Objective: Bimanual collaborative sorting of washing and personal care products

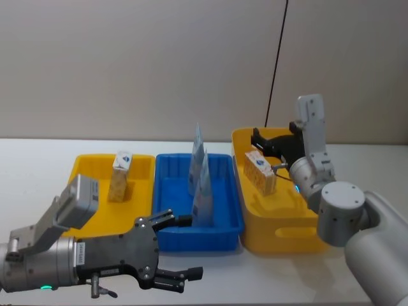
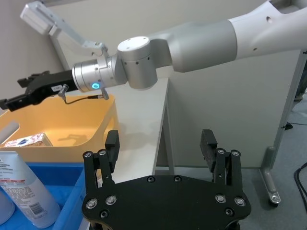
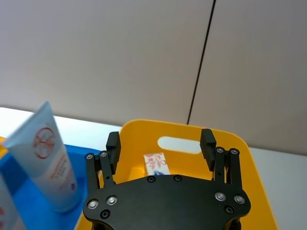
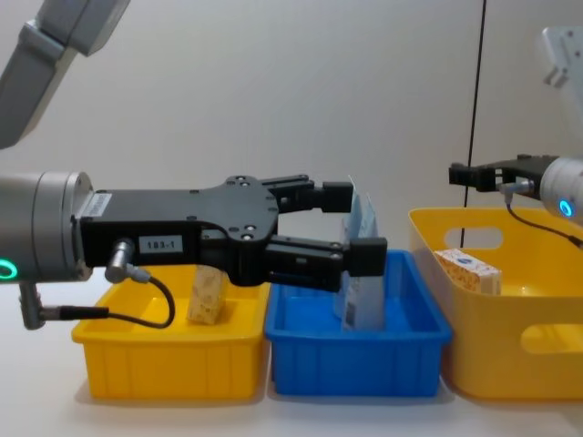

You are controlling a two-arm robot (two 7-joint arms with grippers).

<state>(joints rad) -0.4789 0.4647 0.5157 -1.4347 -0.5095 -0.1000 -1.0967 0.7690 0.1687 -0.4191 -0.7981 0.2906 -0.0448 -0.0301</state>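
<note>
Two tall pale blue-white pouches stand in the blue bin. One patterned pack stands in the left yellow bin, and another pack lies in the right yellow bin. My left gripper hovers open and empty at the blue bin's near edge; in the chest view the left gripper spans in front of a pouch. My right gripper is open and empty above the far side of the right yellow bin, with that pack below the right gripper.
The three bins stand side by side on a white table. A pale wall with a dark vertical seam rises behind. In the left wrist view, the table's right edge drops off to the floor.
</note>
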